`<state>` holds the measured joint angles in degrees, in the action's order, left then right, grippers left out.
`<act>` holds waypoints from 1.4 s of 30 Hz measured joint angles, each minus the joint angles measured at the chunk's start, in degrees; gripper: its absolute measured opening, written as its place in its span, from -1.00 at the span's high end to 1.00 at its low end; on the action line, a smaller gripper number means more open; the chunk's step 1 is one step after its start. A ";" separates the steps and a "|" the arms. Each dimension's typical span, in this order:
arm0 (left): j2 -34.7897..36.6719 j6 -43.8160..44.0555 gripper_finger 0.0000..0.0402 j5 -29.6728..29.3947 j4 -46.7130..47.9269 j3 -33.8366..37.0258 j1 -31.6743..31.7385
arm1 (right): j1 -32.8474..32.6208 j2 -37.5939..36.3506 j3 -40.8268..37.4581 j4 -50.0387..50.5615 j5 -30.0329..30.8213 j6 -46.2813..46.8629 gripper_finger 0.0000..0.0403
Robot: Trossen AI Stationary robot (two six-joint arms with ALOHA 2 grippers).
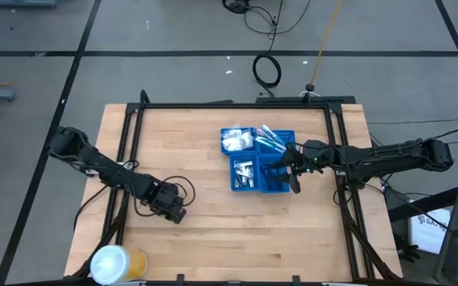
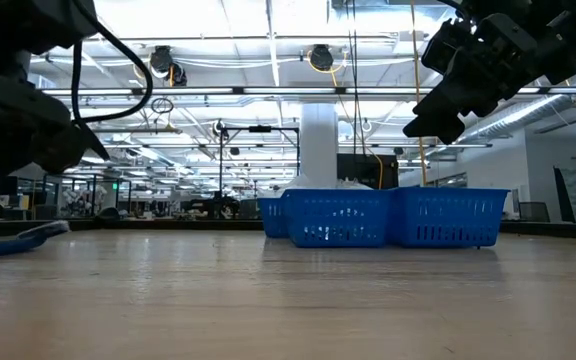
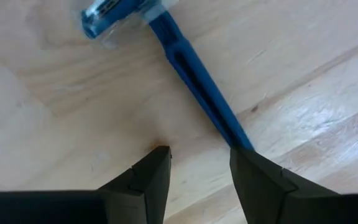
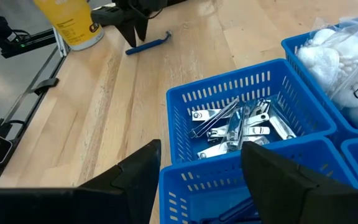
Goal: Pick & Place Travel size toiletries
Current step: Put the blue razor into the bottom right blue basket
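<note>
One blue razor (image 3: 194, 84) lies flat on the bare wood of the table (image 1: 205, 238), toward the left side and nearer the front edge than the back. Its capped head points away from the left gripper (image 3: 197, 171), and the end of its handle runs down against one of that gripper's two dark fingers (image 3: 257, 180). Those fingers stand apart, tips low over the wood, and hold nothing; the razor rests on the table and is not clamped between them. In the right wrist view the same razor shows as a small blue stick just beside the left gripper's tips.

Well apart from it, near the middle of the table toward the right side, sits a blue compartment tray (image 1: 249, 184). One compartment holds silver nail clippers (image 4: 241, 127), another a clear bag of white pieces (image 4: 344, 59).

Over the tray's right edge hangs the right gripper (image 1: 293, 171), fingers spread and empty.

At the front left corner lies a white-and-yellow tub (image 1: 118, 262).
</note>
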<state>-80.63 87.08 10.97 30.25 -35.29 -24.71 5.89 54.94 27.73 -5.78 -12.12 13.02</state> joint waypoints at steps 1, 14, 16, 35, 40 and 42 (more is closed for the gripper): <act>0.21 0.24 0.20 -0.51 0.01 0.00 0.00 | 0.00 0.00 0.00 -0.02 0.00 0.00 -0.04; 0.78 10.64 0.20 -0.57 -1.02 -0.07 0.00 | 0.00 0.00 0.00 -0.02 0.00 0.02 -0.04; 0.78 11.38 0.20 -0.97 -1.07 -0.07 0.14 | 0.00 0.00 0.00 -0.02 0.02 0.02 -0.04; -6.93 9.47 0.20 2.38 -0.83 -1.02 1.78 | 0.00 0.00 0.00 -0.02 0.02 0.87 -0.04; -7.05 7.95 0.29 3.02 0.26 -1.07 1.90 | 0.00 0.00 0.00 0.00 0.02 0.87 -0.04; -7.02 7.83 0.42 3.03 1.19 -1.05 1.89 | 0.00 0.00 0.00 0.00 0.02 0.87 -0.04</act>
<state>-87.66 94.91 14.00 31.44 -36.34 -22.82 5.89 54.94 27.73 -5.78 -12.10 13.89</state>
